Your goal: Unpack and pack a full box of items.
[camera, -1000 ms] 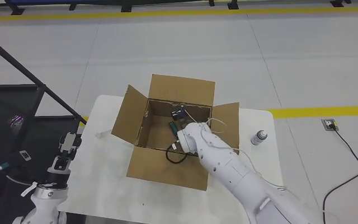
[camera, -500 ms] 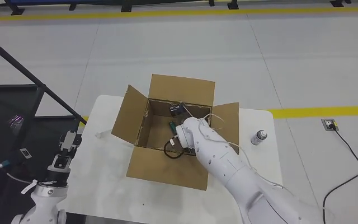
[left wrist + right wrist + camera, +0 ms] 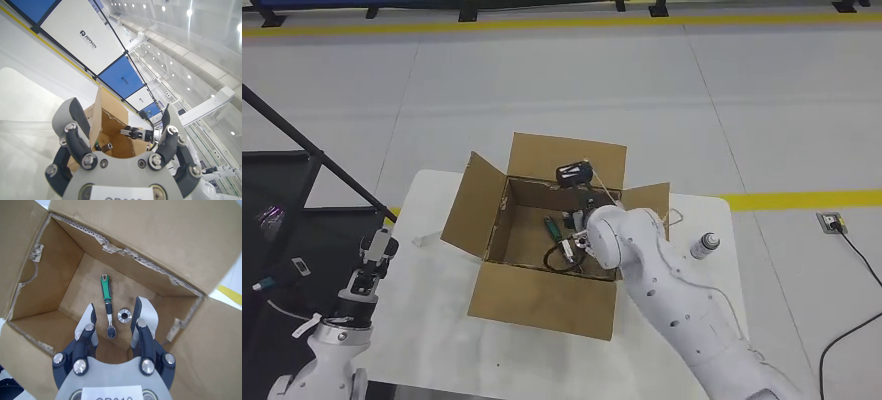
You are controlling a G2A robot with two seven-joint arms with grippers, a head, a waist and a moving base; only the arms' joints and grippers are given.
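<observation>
An open cardboard box (image 3: 542,300) stands in the middle of the white table (image 3: 432,310), flaps spread. On its floor lie a ratchet wrench with a green handle (image 3: 106,291) (image 3: 554,226) and, right beside the wrench's head, a short shiny metal socket (image 3: 124,315). My right gripper (image 3: 115,311) (image 3: 576,212) hangs open over the box near its far wall, above both items and holding nothing. Off the table's left edge, my left gripper (image 3: 121,106) (image 3: 382,246) is open and empty, facing the box's side flap (image 3: 96,121).
A small silver can with a dark cap (image 3: 704,244) stands on the table right of the box. A dark metal frame (image 3: 287,215) stands close to the table's left side. Bare tabletop lies left of and in front of the box.
My right gripper has risen from inside the box and shifted toward its far wall, still empty. The left arm has drifted slightly right.
</observation>
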